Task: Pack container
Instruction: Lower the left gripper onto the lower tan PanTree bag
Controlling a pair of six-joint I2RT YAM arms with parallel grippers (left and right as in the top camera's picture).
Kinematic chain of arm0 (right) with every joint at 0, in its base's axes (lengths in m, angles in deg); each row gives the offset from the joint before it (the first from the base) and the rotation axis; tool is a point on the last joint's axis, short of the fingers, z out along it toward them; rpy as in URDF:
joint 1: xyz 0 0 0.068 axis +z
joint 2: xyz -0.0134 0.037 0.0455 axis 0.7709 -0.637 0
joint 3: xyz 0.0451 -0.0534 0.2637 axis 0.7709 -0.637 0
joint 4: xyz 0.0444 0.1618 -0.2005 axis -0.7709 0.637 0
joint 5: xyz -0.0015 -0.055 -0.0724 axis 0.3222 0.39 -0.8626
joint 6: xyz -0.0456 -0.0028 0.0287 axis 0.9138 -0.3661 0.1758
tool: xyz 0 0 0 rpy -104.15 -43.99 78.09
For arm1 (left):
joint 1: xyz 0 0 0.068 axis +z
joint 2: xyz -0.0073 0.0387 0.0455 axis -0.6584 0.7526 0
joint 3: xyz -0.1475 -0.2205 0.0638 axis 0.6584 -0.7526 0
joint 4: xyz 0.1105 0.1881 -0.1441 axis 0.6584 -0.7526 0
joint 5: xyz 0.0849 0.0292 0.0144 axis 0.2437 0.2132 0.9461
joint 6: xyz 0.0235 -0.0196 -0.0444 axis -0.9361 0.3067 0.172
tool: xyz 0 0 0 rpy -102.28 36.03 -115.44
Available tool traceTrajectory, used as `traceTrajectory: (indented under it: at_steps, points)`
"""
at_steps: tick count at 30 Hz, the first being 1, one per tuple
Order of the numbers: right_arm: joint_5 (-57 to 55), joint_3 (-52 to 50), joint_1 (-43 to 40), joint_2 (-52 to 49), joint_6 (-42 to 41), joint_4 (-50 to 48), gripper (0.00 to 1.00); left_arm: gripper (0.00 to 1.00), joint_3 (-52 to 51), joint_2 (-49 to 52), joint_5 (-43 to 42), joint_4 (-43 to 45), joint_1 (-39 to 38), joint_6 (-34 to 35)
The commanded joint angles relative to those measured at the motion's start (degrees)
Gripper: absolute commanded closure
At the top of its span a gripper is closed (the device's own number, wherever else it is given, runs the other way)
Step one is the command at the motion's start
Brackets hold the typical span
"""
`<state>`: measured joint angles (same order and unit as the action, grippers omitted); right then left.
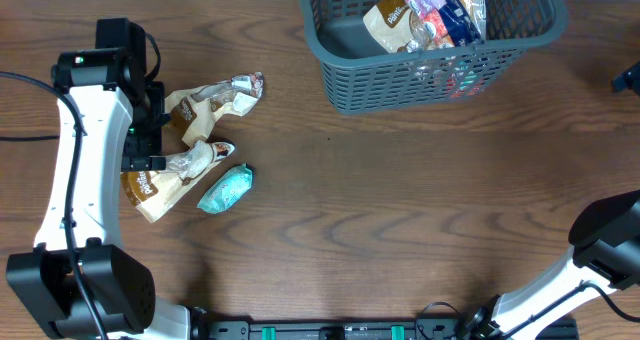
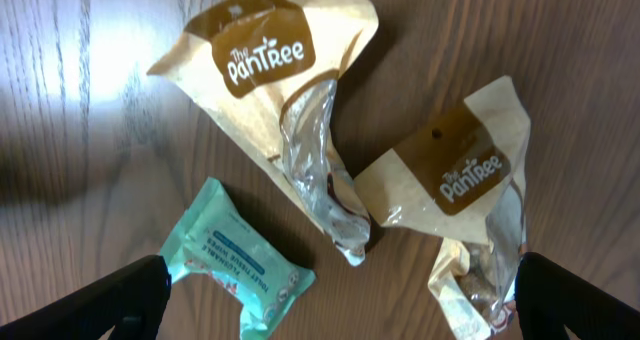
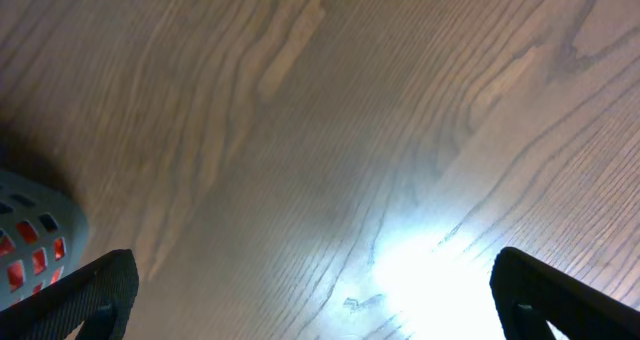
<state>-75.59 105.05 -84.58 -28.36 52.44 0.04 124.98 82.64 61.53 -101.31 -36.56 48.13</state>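
The container, a dark grey-blue slotted basket, stands at the table's far edge with several snack packets inside. On the left lie two tan Pantree packets with clear ends, and a teal wipes packet. My left gripper hangs open above them, one finger by the teal packet and the other by the right tan packet's clear end, holding nothing. Open over bare wood is my right gripper; the container's corner shows at its left.
In the overhead view the left arm runs down the left side, and the right arm sits at the front right corner. Brown wood tabletop lies between the packets and the container.
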Motion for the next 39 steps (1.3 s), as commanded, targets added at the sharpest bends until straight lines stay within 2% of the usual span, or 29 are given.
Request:
traceTrajectory:
  at_steps: [1, 4, 9, 16, 20, 28, 35, 39]
  points:
    - [0.39, -0.15, 0.04, 0.13, -0.76, -0.11, 0.01, 0.01, -0.24, 2.25, -1.27, -0.35, 0.20, -0.22]
    - [0.39, -0.15, 0.07, 0.13, -0.76, -0.11, 0.01, 0.01, -0.24, 5.07, -2.49, -0.37, 0.20, 3.45]
    - [0.39, -0.15, 0.04, 0.13, -0.79, -0.09, 0.01, 0.01, -0.24, 10.91, -10.40, -0.35, 0.20, 8.07]
    - [0.37, -0.15, 0.04, 0.13, -0.76, -0.09, 0.01, 0.01, -0.24, 16.68, -13.92, -1.55, 0.20, 11.67]
    - [0.39, -0.15, 0.04, 0.13, -0.76, -0.09, 0.01, 0.01, -0.44, 17.38, -13.09, -4.20, 0.22, 11.67]
    - [0.39, -0.15, 0.07, 0.13, -0.76, -0.09, 0.01, 0.01, -1.01, 17.27, -8.92, -7.13, 0.20, 7.67]
    - [0.37, -0.15, 0.07, 0.13, -0.76, -0.09, 0.01, 0.01, -1.42, 15.93, -8.07, -6.78, 0.20, 0.37]
    - [0.37, -0.15, 0.07, 0.13, -0.76, -0.09, 0.01, 0.01, -2.95, 12.61, -6.56, -6.51, 0.20, -0.42]
